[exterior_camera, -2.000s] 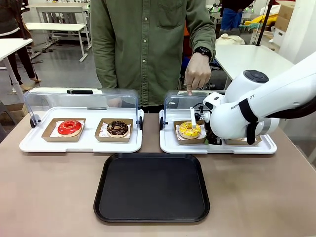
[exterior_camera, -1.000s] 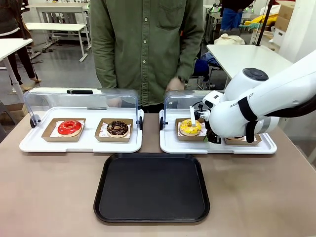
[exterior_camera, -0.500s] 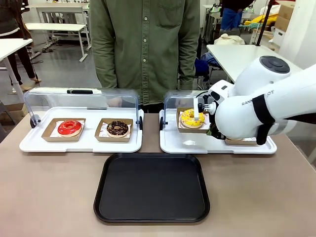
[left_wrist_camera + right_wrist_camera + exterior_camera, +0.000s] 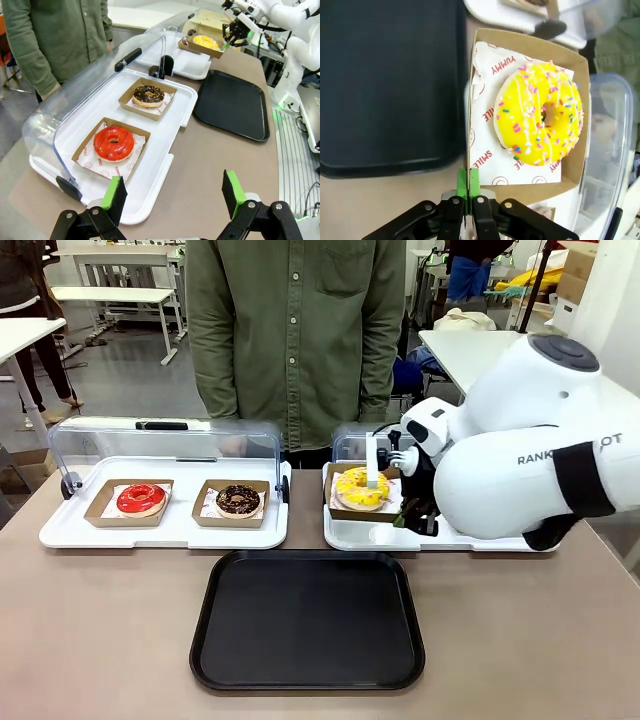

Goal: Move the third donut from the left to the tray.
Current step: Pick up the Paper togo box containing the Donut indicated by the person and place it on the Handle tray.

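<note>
The yellow donut (image 4: 361,486) is seen sitting in its square cardboard liner (image 4: 336,508), and the liner's edge is pinched by the right hand (image 4: 468,186), whose green pads are squeezed tight together on the cardboard wall. The liner is held up off the right white tray (image 4: 350,533), over that tray's near-left corner, and is tipped a bit toward the camera in the front view, so the icing can be seen face-on. No real long axis on a ring donut, but the square liner is turned roughly parallel to the white tray's edges. In the right wrist view the black tray (image 4: 307,620) is seen just beside the liner, lying flat on the bench (image 4: 100,640) with its long side running across the front view. The left hand (image 4: 172,197) is spread wide with nothing in it, hovering near the left white tray (image 4: 155,165), where the red donut (image 4: 113,143) and chocolate donut (image 4: 148,94) are sitting.
</note>
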{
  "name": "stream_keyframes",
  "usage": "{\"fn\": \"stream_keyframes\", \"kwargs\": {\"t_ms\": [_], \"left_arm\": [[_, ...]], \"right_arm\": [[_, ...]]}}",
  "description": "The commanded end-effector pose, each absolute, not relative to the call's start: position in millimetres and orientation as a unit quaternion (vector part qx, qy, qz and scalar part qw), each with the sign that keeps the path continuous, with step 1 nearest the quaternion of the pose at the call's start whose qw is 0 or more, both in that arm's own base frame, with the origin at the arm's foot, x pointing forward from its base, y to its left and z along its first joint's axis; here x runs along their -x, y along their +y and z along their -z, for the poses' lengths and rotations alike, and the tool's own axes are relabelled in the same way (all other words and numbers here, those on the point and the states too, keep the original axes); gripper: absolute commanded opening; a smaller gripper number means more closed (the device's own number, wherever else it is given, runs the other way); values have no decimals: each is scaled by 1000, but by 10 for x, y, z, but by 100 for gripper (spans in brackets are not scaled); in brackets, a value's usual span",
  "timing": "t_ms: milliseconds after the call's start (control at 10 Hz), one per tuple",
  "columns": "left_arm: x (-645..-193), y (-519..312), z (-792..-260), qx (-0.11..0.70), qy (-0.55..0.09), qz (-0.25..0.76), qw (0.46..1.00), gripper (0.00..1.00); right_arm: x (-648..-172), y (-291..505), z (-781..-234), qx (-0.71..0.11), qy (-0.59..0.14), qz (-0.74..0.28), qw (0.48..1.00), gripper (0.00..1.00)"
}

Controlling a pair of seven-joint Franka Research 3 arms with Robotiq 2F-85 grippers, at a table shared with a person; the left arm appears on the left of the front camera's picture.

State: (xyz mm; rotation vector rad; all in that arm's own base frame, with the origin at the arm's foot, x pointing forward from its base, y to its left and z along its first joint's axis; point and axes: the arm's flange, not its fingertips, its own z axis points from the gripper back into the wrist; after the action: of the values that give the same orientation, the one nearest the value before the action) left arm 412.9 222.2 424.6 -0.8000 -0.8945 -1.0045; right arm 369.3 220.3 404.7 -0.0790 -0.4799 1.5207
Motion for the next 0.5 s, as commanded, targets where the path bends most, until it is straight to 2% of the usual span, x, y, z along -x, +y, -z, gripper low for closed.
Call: {"fn": "stream_keyframes", "kwargs": {"t_ms": [0, 400], "left_arm": [[-4118, 2210, -4258, 361, -404, 454, 707, 100], [-4118, 2210, -4258, 361, -404, 454, 707, 100]], "right_arm": [[-3036, 2042, -3912, 16, -209, -678, 705, 0], [-2622, 2301, -3642, -9, -185, -697, 693, 0]]}}
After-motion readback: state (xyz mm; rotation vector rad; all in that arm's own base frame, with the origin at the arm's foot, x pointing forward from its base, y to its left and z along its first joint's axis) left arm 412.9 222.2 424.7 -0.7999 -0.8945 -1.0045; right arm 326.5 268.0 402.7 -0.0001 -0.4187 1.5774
